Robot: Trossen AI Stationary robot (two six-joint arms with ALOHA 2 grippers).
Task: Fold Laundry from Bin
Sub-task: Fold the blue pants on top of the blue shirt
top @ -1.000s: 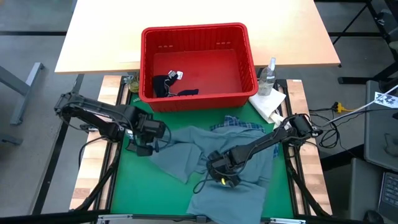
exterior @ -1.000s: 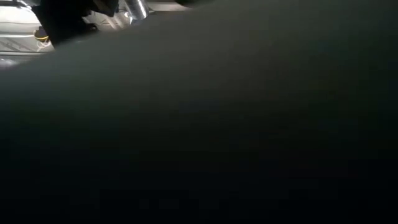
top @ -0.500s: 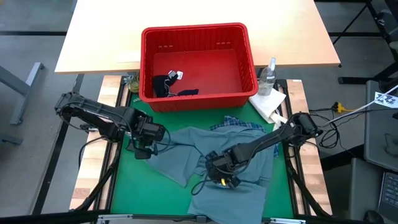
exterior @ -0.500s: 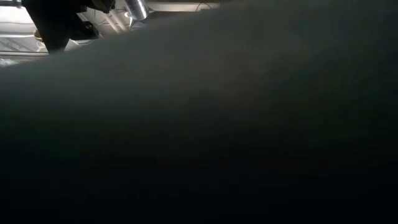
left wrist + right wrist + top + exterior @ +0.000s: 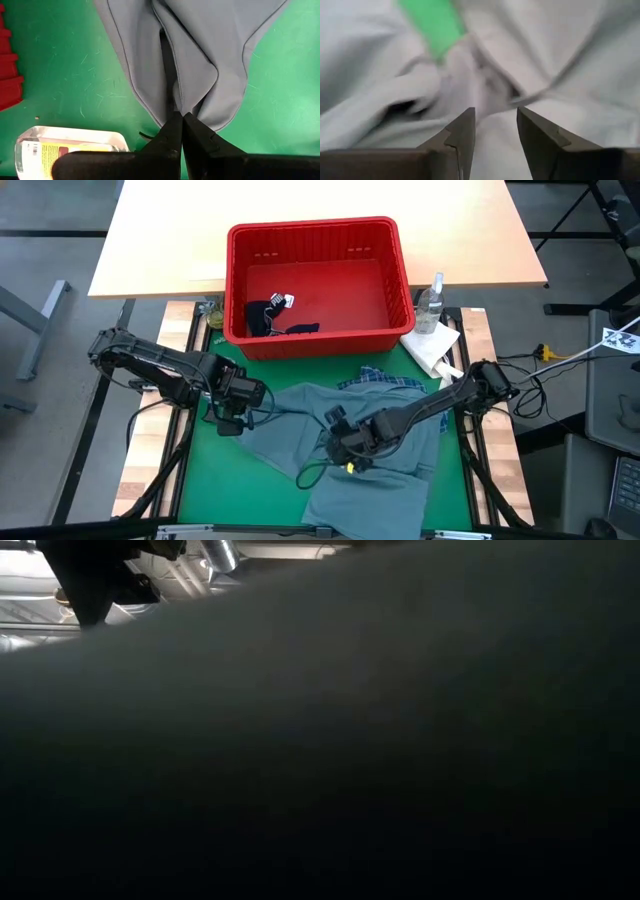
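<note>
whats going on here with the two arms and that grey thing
Two robot arms are working a grey-blue garment spread on the green mat in front of the red bin. The left gripper is shut on an edge of the garment. The right gripper hangs open over the bunched middle of the cloth, holding nothing. A plaid shirt peeks out beneath the garment, and a dark garment lies in the bin.

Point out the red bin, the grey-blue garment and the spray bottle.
red bin [image 5: 398, 242]: high view, on its far right rim.
grey-blue garment [image 5: 370, 498]: high view, on its flat near part.
spray bottle [image 5: 431, 304]: high view, on its clear body.
</note>
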